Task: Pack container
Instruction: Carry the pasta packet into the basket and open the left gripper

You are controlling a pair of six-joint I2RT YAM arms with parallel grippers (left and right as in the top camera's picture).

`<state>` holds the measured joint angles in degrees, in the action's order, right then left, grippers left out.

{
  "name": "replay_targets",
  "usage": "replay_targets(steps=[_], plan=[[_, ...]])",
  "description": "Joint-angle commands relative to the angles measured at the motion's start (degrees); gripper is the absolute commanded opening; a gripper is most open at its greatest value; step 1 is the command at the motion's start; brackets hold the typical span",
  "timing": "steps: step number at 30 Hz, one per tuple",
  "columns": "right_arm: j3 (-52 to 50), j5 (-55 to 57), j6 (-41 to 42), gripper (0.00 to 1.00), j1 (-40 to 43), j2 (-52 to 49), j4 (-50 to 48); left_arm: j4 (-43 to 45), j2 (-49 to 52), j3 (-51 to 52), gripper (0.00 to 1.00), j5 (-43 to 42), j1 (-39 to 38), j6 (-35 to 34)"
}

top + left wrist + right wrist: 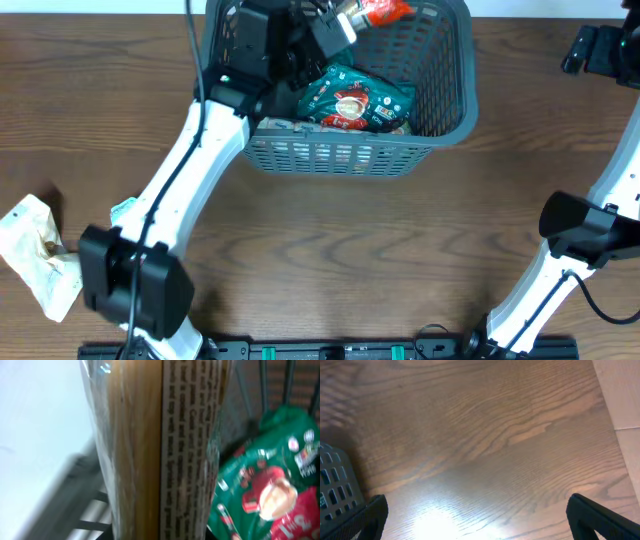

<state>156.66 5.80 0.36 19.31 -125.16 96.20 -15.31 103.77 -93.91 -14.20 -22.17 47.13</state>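
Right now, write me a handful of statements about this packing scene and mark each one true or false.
1. The left tool is shut on a clear packet over the container. True.
2. The container holds nothing. False: a green packet lies inside it.
3. The right tool is open above bare table. True.
4. The crumpled pale bag lies in the container. False: it lies on the table near the left edge, well outside the container.
5. The right tool grips the green packet. False: it holds nothing and is outside the container.
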Motion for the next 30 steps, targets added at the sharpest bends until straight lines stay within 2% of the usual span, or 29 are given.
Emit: replay_targets(steps=[1, 3, 8, 9, 11, 12, 16, 21, 27, 30], plan=[[0.0, -0.9, -0.8, 0.99, 0.2, -0.6, 0.0, 0.3, 0.1, -2.8, 0.06, -0.4, 0.2, 1.5], [0.0, -1.4, -0.8, 0.99, 0.2, -0.6, 0.0, -1.2, 1.2, -2.8, 0.11, -0.4, 0.2, 1.5], [0.0, -1.6, -0.8, 0.99, 0.2, -0.6, 0.1, -5.2, 3.1, -2.8, 0.37, -0.3, 0.2, 1.5], [0.0, -1.6, -0.8, 0.99, 0.2, -0.6, 0.1, -6.3, 3.3, -2.8, 0.47, -0.3, 0.2, 1.5], [0.0, -1.6, -0.8, 0.99, 0.2, -0.6, 0.1, -7.3, 3.3, -2.8, 0.76, -0.4, 0.2, 1.5], [0.0, -1.6, -0.8, 0.99, 0.2, -0.6, 0.1, -7.6, 3.2, -2.8, 0.82, -0.4, 0.2, 1.5], [0.0, -1.8, -0.8, 0.99, 0.2, -0.6, 0.1, -7.4, 1.9, -2.8, 0.87, -0.1, 0.2, 1.4], [0.0, -1.8, -0.8, 0.99, 0.2, -0.6, 0.0, -6.0, -2.5, -3.2, 0.91, 4.2, 0.2, 1.5], [0.0, -2.6, -0.8, 0.99, 0.2, -0.6, 0.0, -3.5, -9.9, -5.2, 0.95, 15.6, 0.5, 1.2], [0.0, -3.1, -0.9, 0.99, 0.2, -0.6, 0.0, -5.3, -13.6, -5.7, 0.99, 23.7, 1.8, -4.0]])
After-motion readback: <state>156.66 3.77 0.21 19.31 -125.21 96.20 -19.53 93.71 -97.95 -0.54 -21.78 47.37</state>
